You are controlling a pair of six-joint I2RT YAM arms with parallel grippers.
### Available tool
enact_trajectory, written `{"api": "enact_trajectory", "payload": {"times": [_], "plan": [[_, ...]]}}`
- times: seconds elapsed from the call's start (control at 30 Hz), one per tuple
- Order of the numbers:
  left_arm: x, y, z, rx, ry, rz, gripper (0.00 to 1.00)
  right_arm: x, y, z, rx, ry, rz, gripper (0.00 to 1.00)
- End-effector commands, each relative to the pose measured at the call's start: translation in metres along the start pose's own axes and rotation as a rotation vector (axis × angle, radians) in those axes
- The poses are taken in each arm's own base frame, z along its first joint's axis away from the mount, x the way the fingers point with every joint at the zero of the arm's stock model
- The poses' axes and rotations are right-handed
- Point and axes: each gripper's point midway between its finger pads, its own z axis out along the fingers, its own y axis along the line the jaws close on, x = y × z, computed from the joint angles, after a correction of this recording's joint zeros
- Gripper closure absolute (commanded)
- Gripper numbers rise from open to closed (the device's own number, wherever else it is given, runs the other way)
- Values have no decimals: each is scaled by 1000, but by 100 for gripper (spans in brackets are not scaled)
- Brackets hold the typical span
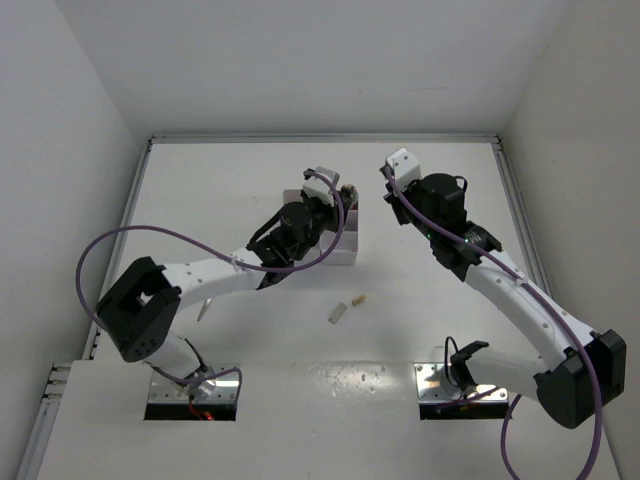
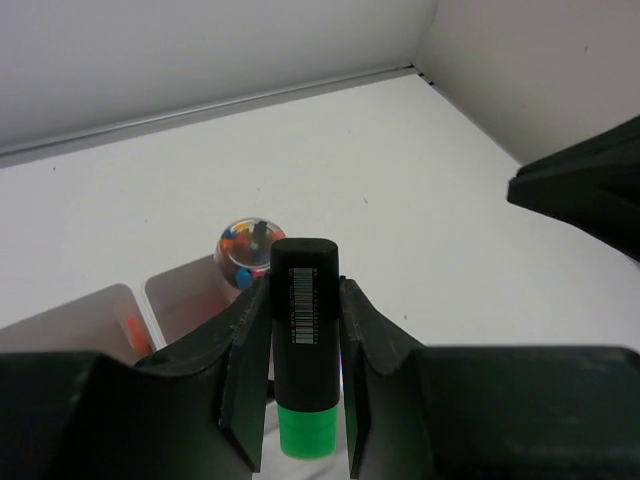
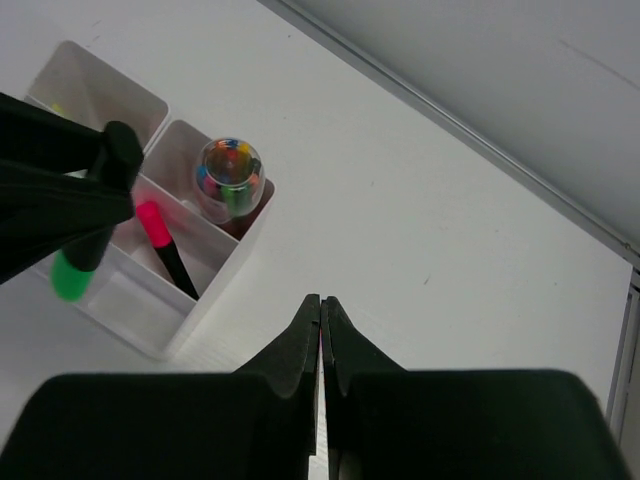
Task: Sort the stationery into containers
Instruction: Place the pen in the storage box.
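My left gripper (image 2: 303, 296) is shut on a green highlighter (image 2: 306, 430) by its black body and holds it above the white organiser (image 2: 182, 287). From the right wrist view the highlighter (image 3: 71, 277) hangs green end down over the organiser's (image 3: 212, 303) near compartments. A pink highlighter (image 3: 152, 222) stands in one compartment. A clear jar of coloured bits (image 3: 229, 175) sits in the corner compartment. My right gripper (image 3: 321, 301) is shut and empty, over bare table to the right of the organiser (image 1: 346, 247). A grey eraser (image 1: 338, 312) and a beige eraser (image 1: 360, 298) lie on the table.
White walls enclose the table on three sides, with a rail along the far edge (image 1: 320, 138). The two arms' wrists (image 1: 300, 225) (image 1: 440, 200) are close together near the organiser. A pale pen (image 1: 203, 308) lies partly hidden under the left arm.
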Motion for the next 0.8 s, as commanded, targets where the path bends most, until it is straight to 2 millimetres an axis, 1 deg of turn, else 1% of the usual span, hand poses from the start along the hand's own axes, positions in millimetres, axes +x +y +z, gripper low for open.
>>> {"api": "enact_trajectory", "payload": {"times": [0.0,0.03,0.07,0.13,0.17,0.2,0.23,0.27,0.3,0.33,0.37,0.4,0.43,0.47,0.5,0.53,0.57,0.6,0.63,0.67,0.7,0.73,0.77], "plan": [[-55,-9,21,75,-226,-20,100,-7,-6,2,31,-34,2,100],[-58,-11,25,78,-245,-25,100,-9,-7,2,34,-42,-6,100],[-46,-5,32,64,-227,-7,100,-4,-6,3,31,-34,-7,100],[-41,-5,36,64,-233,1,100,-4,-6,3,31,-34,-7,100],[-44,0,39,55,-254,8,100,-7,-7,3,34,-42,-6,100],[-42,0,41,56,-260,7,100,-2,-5,3,31,-34,-7,100],[-29,0,43,62,-240,13,100,-2,-6,3,31,-33,-16,100],[-32,5,46,55,-264,8,100,-2,-6,3,31,-33,-16,100],[-24,5,46,63,-252,12,100,-2,-6,3,31,-33,-16,100],[-27,7,47,68,-261,4,100,0,-5,5,29,-25,-17,100],[-15,9,48,64,-236,10,100,0,-5,5,29,-25,-17,100],[-12,13,50,57,-237,2,100,0,-5,5,29,-25,-17,100],[-6,13,49,63,-223,6,100,0,-5,5,29,-25,-17,100],[-9,13,49,66,-238,3,100,-2,-5,6,31,-33,-16,100],[-2,20,49,53,-228,6,100,-2,-5,6,31,-33,-16,100],[3,21,47,54,-222,-4,100,-2,-5,6,31,-33,-16,100],[8,27,48,44,-216,-2,100,-2,-5,6,31,-33,-16,100],[5,26,48,45,-225,-4,100,-2,-5,6,31,-33,-16,100],[12,33,48,34,-215,-11,100,-2,-5,6,31,-33,-16,100],[17,34,47,32,-206,-9,100,-2,-5,6,31,-33,-16,100],[15,40,49,22,-220,-10,100,-2,-5,6,31,-33,-16,100],[15,37,49,35,-218,-20,100,-2,-5,6,31,-33,-16,100],[22,38,49,35,-209,-29,100,-2,-5,6,31,-33,-16,100]]}}
